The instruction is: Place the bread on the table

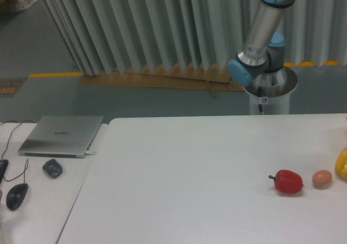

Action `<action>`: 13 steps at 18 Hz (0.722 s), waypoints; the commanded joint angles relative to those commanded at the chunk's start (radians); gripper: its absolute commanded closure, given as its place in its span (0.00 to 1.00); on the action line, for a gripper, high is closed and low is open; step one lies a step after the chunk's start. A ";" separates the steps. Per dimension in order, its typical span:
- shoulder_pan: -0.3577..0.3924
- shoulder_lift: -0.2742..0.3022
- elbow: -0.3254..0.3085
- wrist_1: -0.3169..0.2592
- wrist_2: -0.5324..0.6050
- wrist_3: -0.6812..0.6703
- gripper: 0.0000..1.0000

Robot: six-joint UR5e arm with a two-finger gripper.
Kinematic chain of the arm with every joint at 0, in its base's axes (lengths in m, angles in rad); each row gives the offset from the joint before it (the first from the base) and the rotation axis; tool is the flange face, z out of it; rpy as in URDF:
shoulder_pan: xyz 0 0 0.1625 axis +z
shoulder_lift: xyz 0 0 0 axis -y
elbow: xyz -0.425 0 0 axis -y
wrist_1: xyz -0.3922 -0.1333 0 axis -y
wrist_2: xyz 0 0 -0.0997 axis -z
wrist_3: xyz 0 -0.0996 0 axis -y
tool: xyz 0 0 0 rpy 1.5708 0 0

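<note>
Near the right edge of the white table [190, 168] lie a red pepper [288, 181], a tan egg [322, 179] and a yellow thing [342, 164]; the bread is not visible. Left, a smaller desk [38, 200] holds a mouse [17, 196] and closed laptop [62, 135]. Far behind, the arm [260, 38] rises before grey curtains [135, 27], its gripper out of frame

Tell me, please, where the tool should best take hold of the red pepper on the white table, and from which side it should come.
Probably from above, closing on the rounded body of the red pepper, not on its thin stem, which points left. It lies on its side on the table, and the egg sits close on its right, so closing front to back looks safest.
</note>
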 joint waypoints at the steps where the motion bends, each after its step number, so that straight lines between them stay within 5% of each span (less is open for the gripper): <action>1: 0.000 0.003 0.002 -0.002 0.000 -0.002 0.68; 13: -0.031 0.069 0.081 -0.264 -0.138 -0.120 0.68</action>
